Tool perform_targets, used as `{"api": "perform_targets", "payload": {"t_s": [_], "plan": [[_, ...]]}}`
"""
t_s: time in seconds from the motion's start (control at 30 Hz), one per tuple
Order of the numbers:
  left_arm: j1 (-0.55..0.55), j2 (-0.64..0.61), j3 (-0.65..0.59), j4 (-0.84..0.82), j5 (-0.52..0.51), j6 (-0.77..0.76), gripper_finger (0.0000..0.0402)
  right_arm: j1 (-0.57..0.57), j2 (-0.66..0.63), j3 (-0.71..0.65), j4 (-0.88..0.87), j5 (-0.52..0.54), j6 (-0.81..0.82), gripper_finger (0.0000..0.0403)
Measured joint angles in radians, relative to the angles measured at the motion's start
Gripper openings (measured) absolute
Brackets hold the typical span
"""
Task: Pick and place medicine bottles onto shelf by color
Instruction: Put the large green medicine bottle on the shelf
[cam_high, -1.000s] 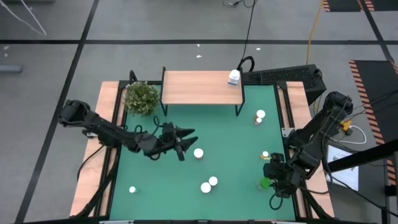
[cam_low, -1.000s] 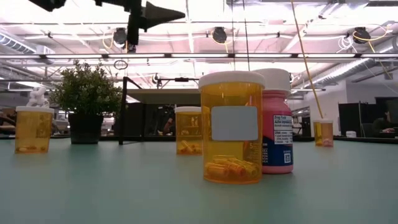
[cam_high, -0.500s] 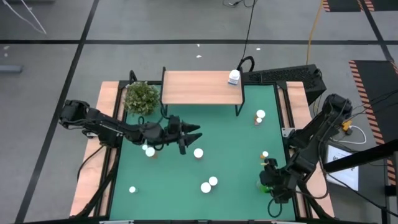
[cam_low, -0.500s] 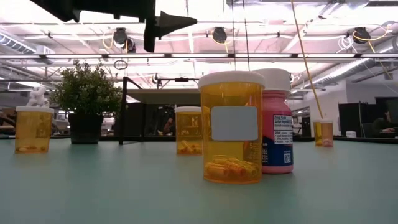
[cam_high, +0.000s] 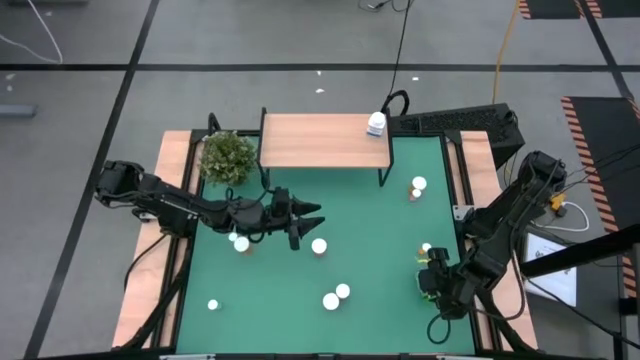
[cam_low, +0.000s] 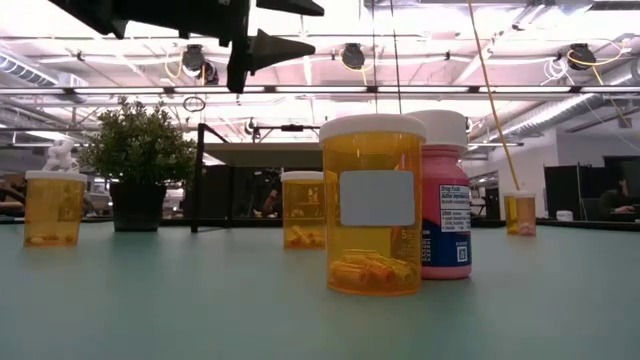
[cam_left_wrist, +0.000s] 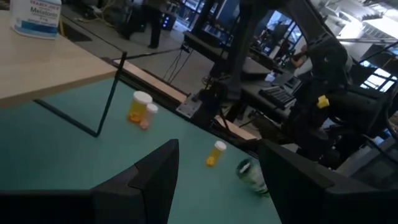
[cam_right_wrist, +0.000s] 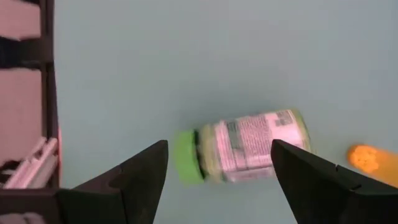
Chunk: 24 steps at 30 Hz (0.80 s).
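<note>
My left gripper hangs open above the mat's middle, nothing between its fingers; an orange, white-capped bottle stands just near of it, another under its arm. My right gripper is open above a green-capped bottle that lies on its side on the mat at the near right, one finger on either side and clear of it. More medicine bottles stand on the mat. The light-wood shelf at the far edge carries one white bottle.
A bushy potted plant stands at the shelf's left end. The shelf's thin black legs reach down to the mat. In the low view an orange bottle and a pink one stand close together near the front.
My left gripper has gone toward the table's right and far edges, uncovering the bottle under its arm. My right gripper has shifted a little toward the table's left, over the green-capped bottle.
</note>
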Motion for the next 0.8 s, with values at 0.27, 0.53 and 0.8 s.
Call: {"api": "perform_targets", "payload": {"t_s": [0.27, 0.53, 0.8], "plan": [[0.0, 0.0, 0.0, 0.0, 0.0, 0.0, 0.0223, 0.0, -0.056, 0.0, -0.114, 0.025, 0.148, 0.0281], [-0.005, 0.0, 0.0, 0.001, 0.0, 0.002, 0.0223, -0.007, -0.055, -0.041, -0.124, -0.014, 0.476, 0.0281], [-0.036, -0.009, 0.001, 0.0, -0.022, 0.059, 0.0223, -0.008, -0.054, -0.213, 0.096, -0.109, 0.818, 0.0281]]}}
